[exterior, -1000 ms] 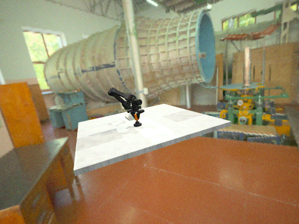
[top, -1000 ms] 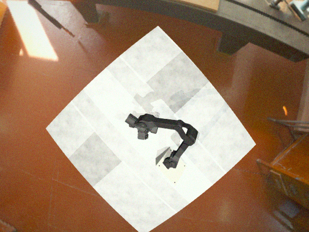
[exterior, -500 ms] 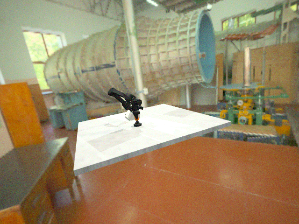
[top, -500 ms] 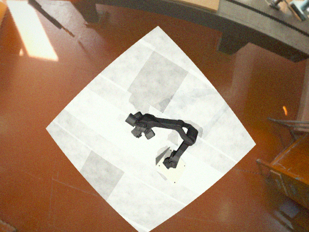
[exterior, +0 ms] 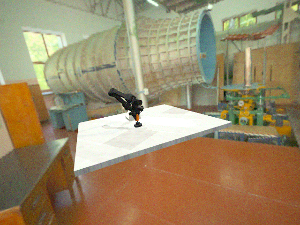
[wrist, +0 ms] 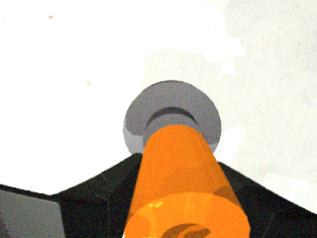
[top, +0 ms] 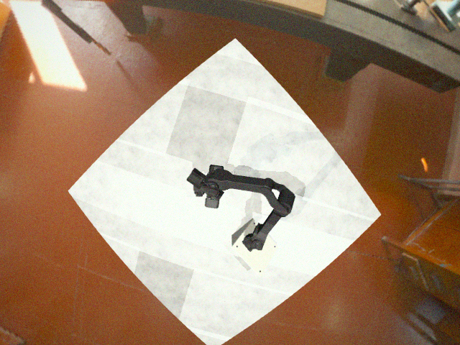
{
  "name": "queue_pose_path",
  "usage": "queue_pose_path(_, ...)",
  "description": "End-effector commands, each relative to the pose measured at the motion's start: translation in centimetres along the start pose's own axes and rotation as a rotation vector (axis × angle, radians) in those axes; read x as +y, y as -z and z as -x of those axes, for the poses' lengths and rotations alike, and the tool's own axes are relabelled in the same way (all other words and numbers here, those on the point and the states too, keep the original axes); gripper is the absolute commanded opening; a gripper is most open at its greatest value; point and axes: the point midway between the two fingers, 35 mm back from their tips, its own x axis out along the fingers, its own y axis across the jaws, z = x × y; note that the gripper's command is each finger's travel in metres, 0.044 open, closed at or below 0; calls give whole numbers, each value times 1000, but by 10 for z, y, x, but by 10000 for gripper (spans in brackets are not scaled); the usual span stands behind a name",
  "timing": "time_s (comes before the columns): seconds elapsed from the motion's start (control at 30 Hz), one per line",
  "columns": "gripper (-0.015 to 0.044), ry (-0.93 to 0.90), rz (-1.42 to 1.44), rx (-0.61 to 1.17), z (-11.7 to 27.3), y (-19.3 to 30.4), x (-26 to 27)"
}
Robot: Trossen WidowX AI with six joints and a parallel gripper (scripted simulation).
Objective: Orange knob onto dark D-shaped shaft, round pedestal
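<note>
White tabletop [top: 148, 218] [exterior: 150, 140] [wrist: 74, 59] stands above reddish floor [top: 48, 230] [exterior: 193, 181]; desk [exterior: 24, 167] nearby.

— How's my light?
— Harsh: the tabletop [top: 148, 218] [exterior: 116, 138] near the claw [exterior: 137, 117] [wrist: 180, 183] glares almost white, with grey shadows across it
— And sharpness?
— I get grain everywhere, and the room behind the claw looks soft in my exterior view
</note>
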Motion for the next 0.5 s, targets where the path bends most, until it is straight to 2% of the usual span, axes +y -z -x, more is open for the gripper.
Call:
queue_pose_path(0.0, 0, 3, -816, -1, 3, 1, 1)
queue_pose_path(0.47, 0, 3, -840, -1, 1, -1, 6)
